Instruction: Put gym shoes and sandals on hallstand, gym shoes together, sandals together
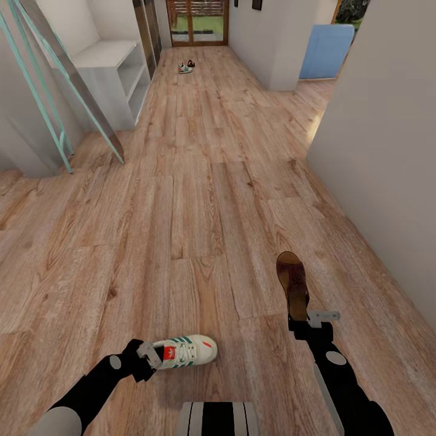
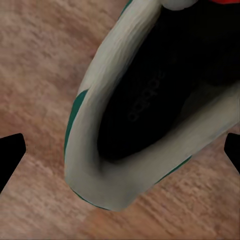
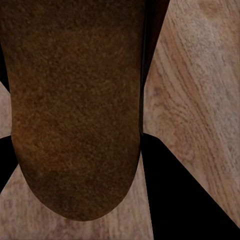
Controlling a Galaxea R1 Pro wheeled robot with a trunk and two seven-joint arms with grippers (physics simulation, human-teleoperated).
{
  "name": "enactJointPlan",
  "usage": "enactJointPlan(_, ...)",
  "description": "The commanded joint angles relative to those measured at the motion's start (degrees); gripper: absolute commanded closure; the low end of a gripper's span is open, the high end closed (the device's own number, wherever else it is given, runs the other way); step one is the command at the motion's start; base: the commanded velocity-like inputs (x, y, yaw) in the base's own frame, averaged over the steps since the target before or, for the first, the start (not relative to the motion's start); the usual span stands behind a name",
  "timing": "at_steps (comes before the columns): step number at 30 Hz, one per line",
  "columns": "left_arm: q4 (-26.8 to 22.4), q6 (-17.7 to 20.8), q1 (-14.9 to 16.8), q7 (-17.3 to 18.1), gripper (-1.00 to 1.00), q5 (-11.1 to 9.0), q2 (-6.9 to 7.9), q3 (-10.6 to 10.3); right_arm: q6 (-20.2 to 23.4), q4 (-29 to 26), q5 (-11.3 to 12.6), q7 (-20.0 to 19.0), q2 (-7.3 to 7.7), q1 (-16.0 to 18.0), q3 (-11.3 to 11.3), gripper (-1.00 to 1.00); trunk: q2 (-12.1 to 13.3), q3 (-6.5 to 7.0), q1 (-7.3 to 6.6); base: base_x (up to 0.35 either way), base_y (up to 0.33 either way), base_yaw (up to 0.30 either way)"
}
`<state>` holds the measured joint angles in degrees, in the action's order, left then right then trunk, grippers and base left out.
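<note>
My left gripper [image 1: 147,354] is open around the heel of a white gym shoe [image 1: 184,350] with green stripes and a red patch, low at the near left. In the left wrist view the shoe's dark opening [image 2: 150,100] lies between my two widely spaced fingertips [image 2: 12,150]. My right gripper [image 1: 298,320] is shut on a brown sandal [image 1: 292,280] that points away from me over the floor. Its tan-brown footbed [image 3: 75,105] sits between the dark fingers [image 3: 175,190]. Far down the corridor, a second gym shoe [image 1: 183,69] and a second sandal [image 1: 191,63] lie together on the wood floor [image 1: 200,181].
A light grey shelving unit [image 1: 118,75] stands at the far left; I cannot tell whether it is the hallstand. A teal-framed leaning panel [image 1: 66,79] stands in front of it. A white wall [image 1: 387,151] runs along the right. A glazed wooden door [image 1: 197,24] closes the corridor's end.
</note>
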<state>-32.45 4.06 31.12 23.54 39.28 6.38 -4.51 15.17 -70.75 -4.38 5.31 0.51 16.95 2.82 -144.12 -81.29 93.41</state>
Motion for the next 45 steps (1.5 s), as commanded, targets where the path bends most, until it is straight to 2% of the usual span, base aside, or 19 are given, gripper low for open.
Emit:
enactJointPlan(1,-0.19,0.34,0.0,0.18,-1.0,0.41,0.04,-0.22,0.39,-0.09,-0.28,0.23,0.01,0.01,-0.04,1.0,-0.02,-0.04,-0.01,0.0,0.0,0.0)
enactJointPlan(2,-0.2,0.36,0.0,0.18,-1.0,0.5,0.04,-0.23,0.39,-0.09,-0.28,0.23,0.01,0.01,-0.03,1.0,-0.02,-0.04,-0.01,0.0,0.0,0.0)
enactJointPlan(3,-0.22,0.38,0.0,0.19,1.0,0.67,0.04,-0.23,0.38,-0.09,-0.28,0.23,0.01,0.01,-0.03,1.0,-0.02,-0.04,-0.01,0.0,0.0,0.0)
enactJointPlan(45,-0.49,0.42,-0.21,0.19,1.0,1.06,0.0,-0.15,0.45,-0.11,-0.28,0.23,0.01,0.01,-0.01,1.0,-0.02,-0.04,-0.01,0.0,0.0,0.0)
